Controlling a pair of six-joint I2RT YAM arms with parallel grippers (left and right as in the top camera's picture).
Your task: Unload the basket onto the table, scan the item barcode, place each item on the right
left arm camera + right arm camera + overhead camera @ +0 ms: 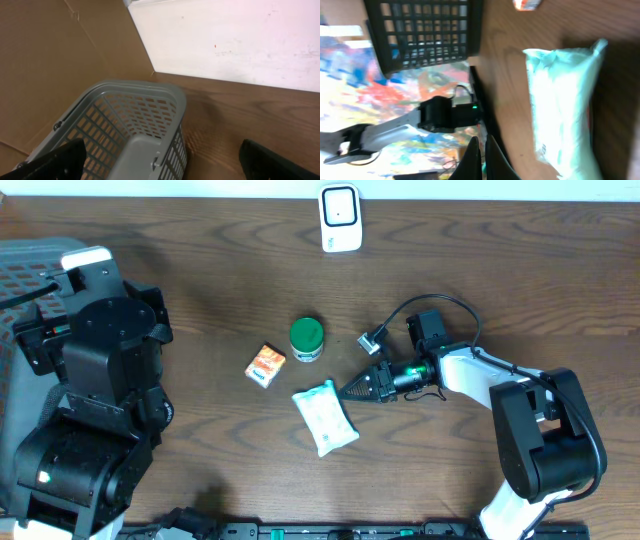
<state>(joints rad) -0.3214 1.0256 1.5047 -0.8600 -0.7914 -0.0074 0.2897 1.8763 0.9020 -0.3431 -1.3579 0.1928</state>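
Note:
A white barcode scanner point(340, 218) stands at the table's far edge. On the table lie a white pouch point(325, 417), a small orange box point(266, 365) and a green-lidded jar point(306, 339). My right gripper point(346, 391) is shut and empty, its tip just right of the pouch's upper end. In the right wrist view the pouch point(565, 100) lies beside the closed right gripper point(481, 140), apart from it. My left gripper point(162, 145) stands wide open above a grey basket point(150, 87), holding nothing.
The bulky left arm point(100, 370) and the grey basket point(20, 260) fill the table's left side. A dark lattice crate point(425, 30) shows in the right wrist view. Bare wood lies between the items and the scanner.

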